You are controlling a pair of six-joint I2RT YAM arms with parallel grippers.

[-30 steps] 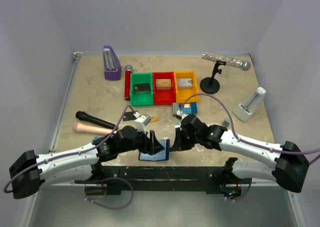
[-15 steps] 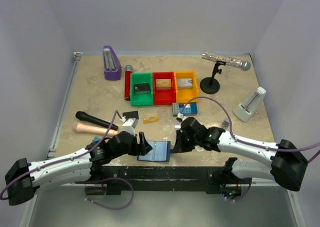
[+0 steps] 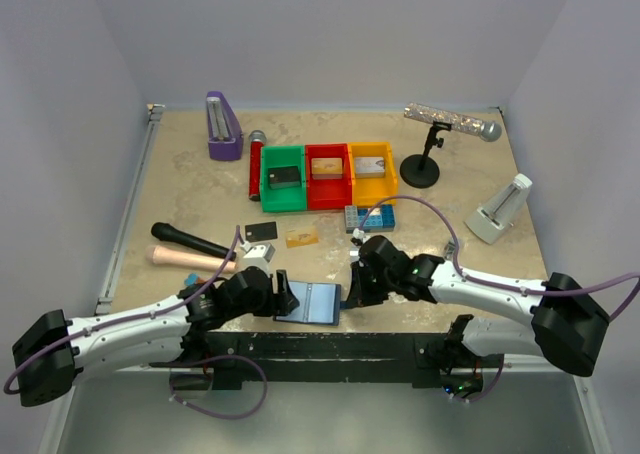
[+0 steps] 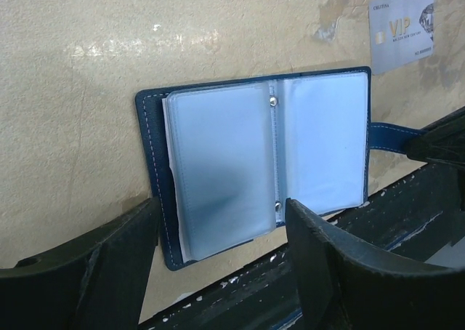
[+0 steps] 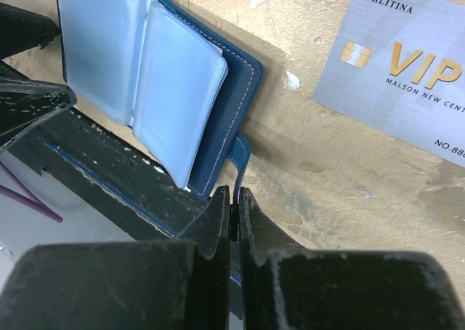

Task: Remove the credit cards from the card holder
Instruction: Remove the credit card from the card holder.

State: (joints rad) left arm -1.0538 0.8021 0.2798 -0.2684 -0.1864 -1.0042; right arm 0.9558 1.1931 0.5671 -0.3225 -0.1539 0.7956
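Note:
The navy card holder (image 3: 312,302) lies open and flat at the table's front edge, its pale blue-grey pockets up (image 4: 261,155). My right gripper (image 5: 237,193) is shut on its snap tab (image 5: 240,155), at the holder's right side (image 3: 347,296). My left gripper (image 4: 221,272) is open and empty, its fingers straddling the holder's near edge without touching it (image 3: 283,296). A silvery grey card (image 5: 407,61) lies on the table beyond the holder (image 4: 402,30). A black card (image 3: 261,231) and a gold-tan card (image 3: 301,237) lie farther back.
Green (image 3: 282,179), red (image 3: 327,177) and orange (image 3: 371,172) bins stand mid-table. A blue studded plate (image 3: 372,217), a black microphone (image 3: 190,241), a wooden handle (image 3: 185,259), a purple metronome (image 3: 223,126), a mic stand (image 3: 421,169) and a white metronome (image 3: 500,210) lie around.
The holder stood half-folded in my left gripper; it now lies flat and open. My left gripper has let go and drawn back to the left. My right gripper keeps the tab.

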